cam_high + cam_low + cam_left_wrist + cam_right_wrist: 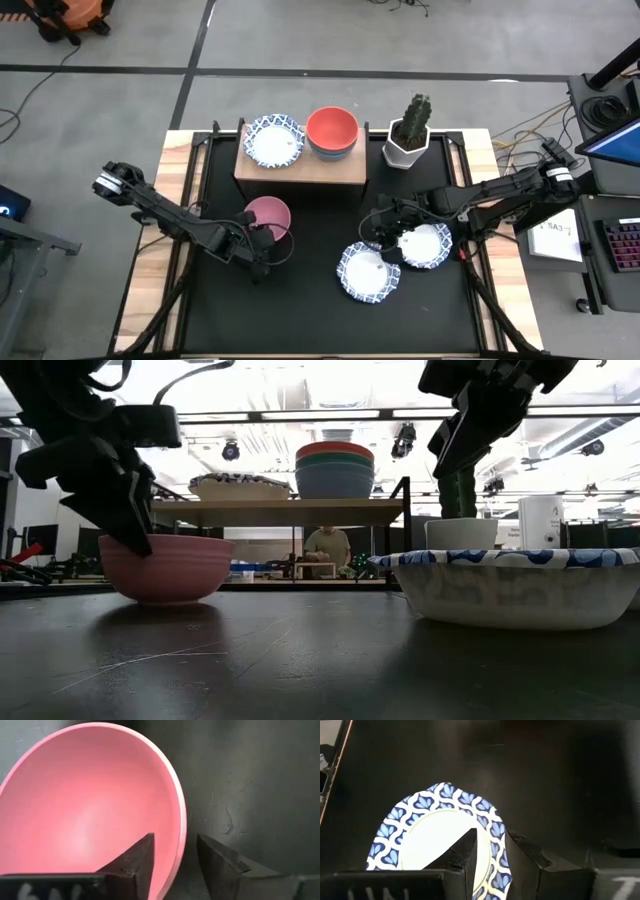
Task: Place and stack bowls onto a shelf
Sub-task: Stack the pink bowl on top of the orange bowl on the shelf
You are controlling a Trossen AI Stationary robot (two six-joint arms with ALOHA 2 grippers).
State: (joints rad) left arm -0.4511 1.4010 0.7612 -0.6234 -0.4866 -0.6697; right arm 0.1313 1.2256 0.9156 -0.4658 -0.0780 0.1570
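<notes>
**Shelf partly filled, three bowls left on the worktop**

The shelf point(300, 165) stood against the far edge of the worktop point(300, 310), near its middle. On it sat a patterned white bowl point(274, 140) at the left end and, beside it, a stack topped by the red bowl point(332, 128); the low view showed green and blue bowls beneath the red one. Whether the patterned one was a single bowl or several nested could not be told. Only a narrow strip at the shelf's right end was bare.

Three bowls waited on the worktop. The pink bowl point(266, 214) lay left of centre, in front of the shelf. The left hand point(175, 862) straddled its rim, one finger inside and one outside, slightly parted around the wall; no lift was evident, as the bowl rested on the surface. Two patterned bowls lay toward the right edge, touching or overlapping: one nearer the front point(369, 271), one behind it point(428, 245). The right hand point(490, 855) straddled a patterned rim, fingers narrowly apart.

By this showing, the task looked roughly half to two-thirds done.
</notes>
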